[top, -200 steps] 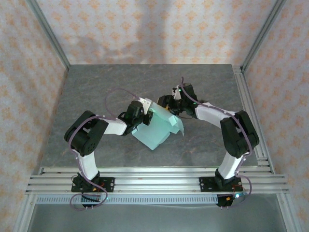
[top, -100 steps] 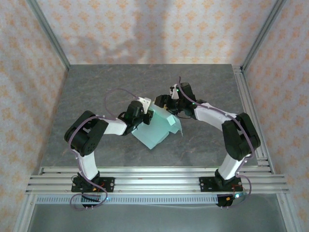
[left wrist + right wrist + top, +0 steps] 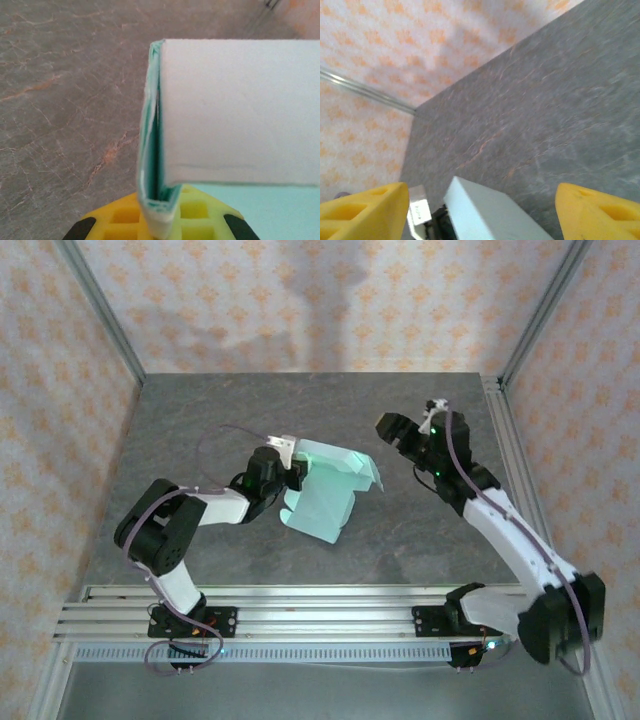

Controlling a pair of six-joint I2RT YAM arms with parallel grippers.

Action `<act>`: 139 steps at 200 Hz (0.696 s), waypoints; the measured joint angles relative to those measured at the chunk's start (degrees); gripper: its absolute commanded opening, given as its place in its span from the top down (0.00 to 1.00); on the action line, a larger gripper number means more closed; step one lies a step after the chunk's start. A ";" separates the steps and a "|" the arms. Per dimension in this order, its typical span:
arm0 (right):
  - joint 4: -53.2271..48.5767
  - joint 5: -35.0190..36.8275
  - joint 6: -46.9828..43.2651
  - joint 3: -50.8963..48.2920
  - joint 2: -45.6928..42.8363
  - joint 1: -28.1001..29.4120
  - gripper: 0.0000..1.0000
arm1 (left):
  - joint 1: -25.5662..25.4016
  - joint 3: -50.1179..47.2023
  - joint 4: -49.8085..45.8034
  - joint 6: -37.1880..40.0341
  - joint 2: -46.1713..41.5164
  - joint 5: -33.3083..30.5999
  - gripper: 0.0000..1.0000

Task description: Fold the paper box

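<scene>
Paper box (image 3: pixel 322 498) mid-fold, held at one edge

We judge the fold to be partway through. The paper box lies near the middle of the table (image 3: pixel 190 420), a little towards its left side, with the near panel flat on the table top and the far panel raised and bent over. The left gripper (image 3: pixel 160 222) is clamped tight on the box's left edge, where two layers of card run together between the yellow pads (image 3: pixel 102 220). The right gripper (image 3: pixel 392 428) hangs above the table's far right part, well apart from the box, its jaws spread wide and holding nothing. As we see it, the next move calls for the left gripper to move and turn the box towards the back of the table while the free one stays clear of it. The card is thin, pale mint and matte, and looks springy at the creases
</scene>
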 measured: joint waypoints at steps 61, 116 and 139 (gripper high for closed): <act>1.81 6.29 0.74 -13.66 -18.25 -0.57 0.24 | 4.66 -1.09 5.40 -14.21 -3.78 2.97 1.00; 14.95 -2.21 6.16 -20.44 -13.22 -0.17 0.29 | 4.81 -1.09 9.68 -23.58 -4.04 6.16 1.00; 21.09 -4.04 8.70 -20.98 -7.98 1.62 0.33 | 4.81 -1.09 11.78 -26.53 -4.04 6.45 1.00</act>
